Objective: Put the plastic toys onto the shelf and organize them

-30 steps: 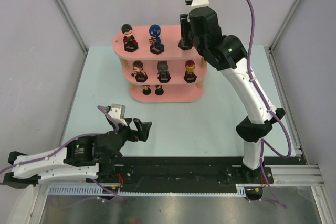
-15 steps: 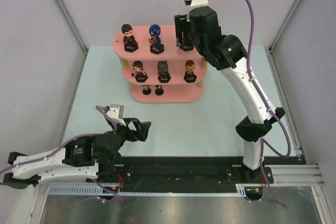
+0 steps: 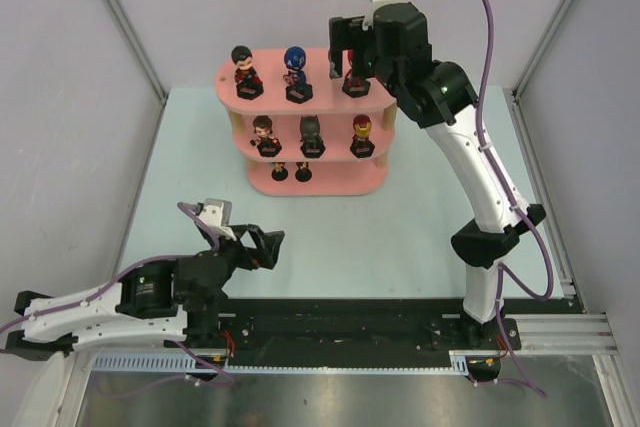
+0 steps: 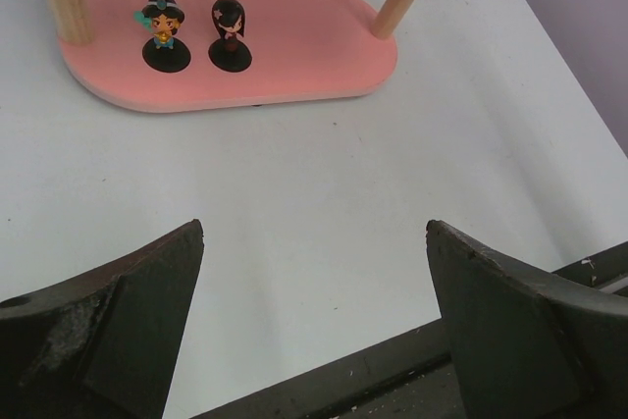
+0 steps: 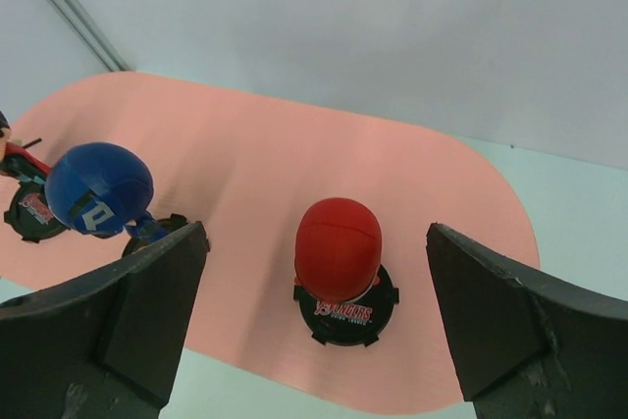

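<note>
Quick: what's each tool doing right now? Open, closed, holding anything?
Left tool: open, holding nothing, above the table.
Right tool: open, straddling the red-headed figurine on the shelf top tier, not gripping it.

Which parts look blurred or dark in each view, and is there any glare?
Top view: even soft light, everything sharp, dull reflection on the metal strip. Left wrist view: left fingers dark and soft, shelf clear. Right wrist view: red toy sharp with a slight sheen, right fingers dark.
</note>
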Controlling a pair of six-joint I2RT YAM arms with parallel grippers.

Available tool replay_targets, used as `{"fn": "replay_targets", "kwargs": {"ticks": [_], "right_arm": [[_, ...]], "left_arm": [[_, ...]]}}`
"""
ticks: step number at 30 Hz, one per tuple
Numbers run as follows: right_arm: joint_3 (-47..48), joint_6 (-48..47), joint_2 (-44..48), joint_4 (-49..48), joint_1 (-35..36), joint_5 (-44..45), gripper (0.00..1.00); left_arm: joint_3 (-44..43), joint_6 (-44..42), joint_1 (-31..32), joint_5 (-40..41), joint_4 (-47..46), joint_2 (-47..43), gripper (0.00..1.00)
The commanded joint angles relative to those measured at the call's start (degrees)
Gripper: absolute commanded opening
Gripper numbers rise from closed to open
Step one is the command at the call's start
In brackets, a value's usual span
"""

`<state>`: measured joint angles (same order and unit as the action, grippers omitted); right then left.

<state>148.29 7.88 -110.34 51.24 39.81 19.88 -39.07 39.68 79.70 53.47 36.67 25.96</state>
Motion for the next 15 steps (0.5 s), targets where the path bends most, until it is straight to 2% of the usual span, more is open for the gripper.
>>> {"fn": "replay_targets", "kwargs": {"ticks": [1,3,5,7,8,9,10,11,12,13,14,15], "right_arm": [[0.51,-2.16,4.08,-6.06,-0.44,-2.91,1.0],[0.25,-3.39,7.31,-7.81,-0.44,-3.27,1.0],[-3.86,-5.32,10.83,-10.01,0.09,-3.36,1.0],[-10.53,-6.82,19.26,-15.97,0.7,-3.44,1.0],[-19.7,-7.09,23.03,-18.7,1.14,-3.36,1.0],[-24.4,-7.0,26.38,-24.29,1.32,-3.36,1.0],[-28.97,-6.65,33.8,-27.22,1.41,-2.92,1.0],[-39.72,-6.39,37.53,-30.21,1.5,-2.31,1.0],[-44.35,-6.21,40.96,-35.46,1.58,-1.69,1.0],[-49.53,-5.77,48.05,-37.6,1.5,0.66,1.0],[-57.33,-4.99,50.99,-40.75,1.5,2.43,1.0],[-61.32,-4.54,54.24,-41.65,1.5,4.19,1.0]], "left_arm": [[-1.1,1.89,-0.07,1.37,0.51,-0.64,1.0],[-1.18,0.84,-0.07,1.02,0.08,-0.29,1.0],[-1.53,-0.74,0.02,-0.21,-0.63,0.15,1.0],[-2.5,-0.57,-0.07,-0.56,0.77,1.02,1.0],[-2.76,-0.22,-0.07,-0.65,1.12,1.2,1.0],[-3.2,0.13,0.01,-0.48,1.48,1.46,1.0],[-3.38,1.09,-0.07,-0.13,2.44,1.47,1.0],[-3.38,1.01,0.01,-0.04,2.53,1.38,1.0],[-3.21,0.93,0.02,0.14,2.36,1.03,1.0],[-3.03,1.01,0.02,0.4,2.18,0.68,1.0],[-2.94,0.66,-0.07,0.06,1.92,0.41,1.0],[-2.68,-0.47,0.01,-1.86,0.53,-0.37,1.0]]}}
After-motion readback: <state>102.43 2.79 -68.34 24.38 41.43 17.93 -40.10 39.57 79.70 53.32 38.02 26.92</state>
